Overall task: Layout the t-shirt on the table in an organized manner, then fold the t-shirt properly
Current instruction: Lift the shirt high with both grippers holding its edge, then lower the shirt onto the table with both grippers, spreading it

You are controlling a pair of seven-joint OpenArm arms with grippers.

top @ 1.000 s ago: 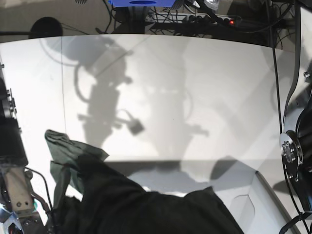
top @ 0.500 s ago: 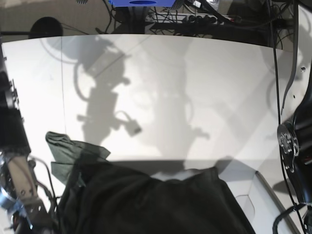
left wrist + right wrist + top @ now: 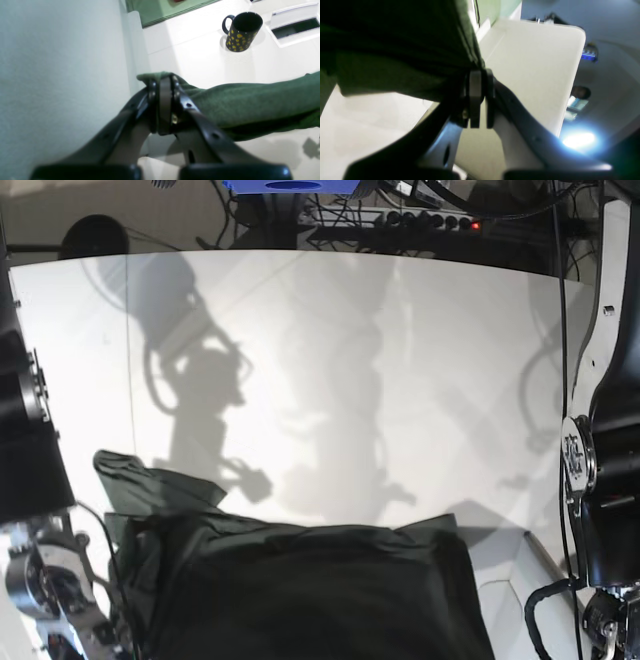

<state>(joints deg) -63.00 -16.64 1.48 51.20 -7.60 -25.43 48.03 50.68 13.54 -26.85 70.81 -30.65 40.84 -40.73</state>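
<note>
T-shirt (image 3: 300, 590), dark green: lifted at the near edge of the table (image 3: 400, 360), hanging as a broad dark sheet across the lower middle of the base view, with one wrinkled part (image 3: 140, 485) trailing onto the tabletop toward its near left corner. Left gripper (image 3: 163, 82): jaws closed tight on a folded edge of the cloth, the fabric stretching away to the side above a white surface that carries a black mug (image 3: 241, 31) with yellow spots. Right gripper (image 3: 478, 75): jaws likewise pressed together on a bunched edge of the shirt, the cloth draping from the pinch.
</note>
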